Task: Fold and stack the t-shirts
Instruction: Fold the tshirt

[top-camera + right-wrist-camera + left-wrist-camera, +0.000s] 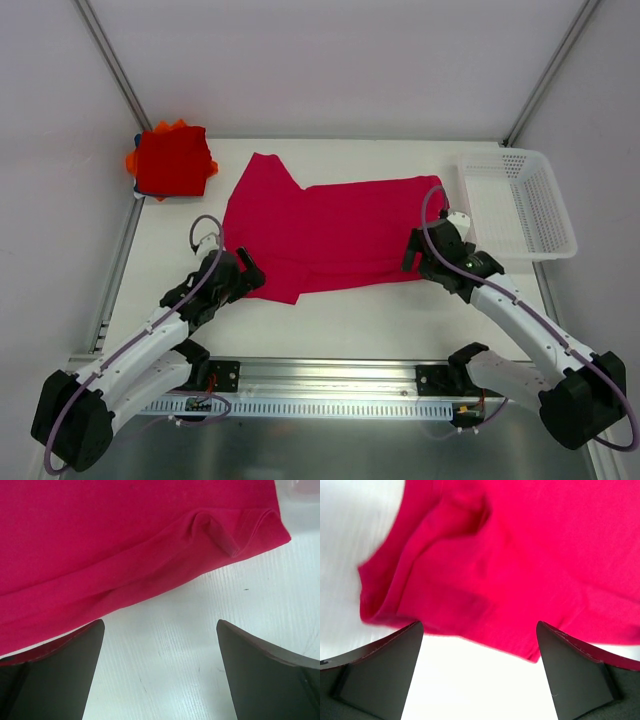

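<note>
At the middle of the tabletop (350, 320): the crimson-pink t-shirt (330, 235) lies spread flat, its long side running left to right, with 1 flap angling toward the far left.
Near-left corner of that shirt: it ends right at my left end effector (240, 278); in my left wrist view the hem sits just beyond my fingertips, rumpled into a soft ridge.
Left end effector state: my 2 fingers (380, 670) stand wide apart, with nothing between them but bare white tabletop and the shirt's edge ahead.
Right end of that shirt: its near-right corner lies beside my right end effector (415, 252); my right wrist view shows a doubled hem with a small pucker near the corner.
Right end effector state: my 2 fingers (265, 675) are also spread wide, empty, over bare tabletop just short of the cloth.
Far-left corner: the folded stack (172, 160) rests there, bright red on top, orange showing at its edges and a blue edge low on its left side, well apart from the spread shirt.
Far-right side: a white perforated basket (515, 153) sits just beyond my right arm.
</note>
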You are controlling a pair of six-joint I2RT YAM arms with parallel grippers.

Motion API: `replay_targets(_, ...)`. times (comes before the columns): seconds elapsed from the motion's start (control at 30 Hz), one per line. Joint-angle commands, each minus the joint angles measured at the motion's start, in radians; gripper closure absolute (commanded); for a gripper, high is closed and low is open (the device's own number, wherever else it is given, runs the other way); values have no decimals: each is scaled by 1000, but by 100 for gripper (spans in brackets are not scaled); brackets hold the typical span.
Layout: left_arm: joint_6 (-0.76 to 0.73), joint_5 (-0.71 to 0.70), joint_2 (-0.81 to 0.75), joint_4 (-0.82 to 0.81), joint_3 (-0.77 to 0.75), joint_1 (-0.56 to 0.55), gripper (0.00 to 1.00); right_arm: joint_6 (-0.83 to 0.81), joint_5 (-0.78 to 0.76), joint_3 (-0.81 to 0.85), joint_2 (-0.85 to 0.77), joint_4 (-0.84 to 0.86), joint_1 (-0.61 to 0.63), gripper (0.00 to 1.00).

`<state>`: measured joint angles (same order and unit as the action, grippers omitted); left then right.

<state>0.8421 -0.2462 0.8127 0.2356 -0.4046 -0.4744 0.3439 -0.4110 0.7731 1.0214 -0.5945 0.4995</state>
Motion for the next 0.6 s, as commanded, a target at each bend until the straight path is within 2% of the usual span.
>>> replay_targets(0.0, 72, 39, -35, 54, 70, -33, 3, 49, -12, -23, -20, -16, 25, 0)
replay_targets(0.23, 77, -4, -56, 54, 98, -47, 5, 84, -41, -47, -37, -36, 77, 1)
replay_targets(0.57, 95, -18, -44, 50, 76, -52, 7, 93, -58, -80, -67, -51, 86, 1)
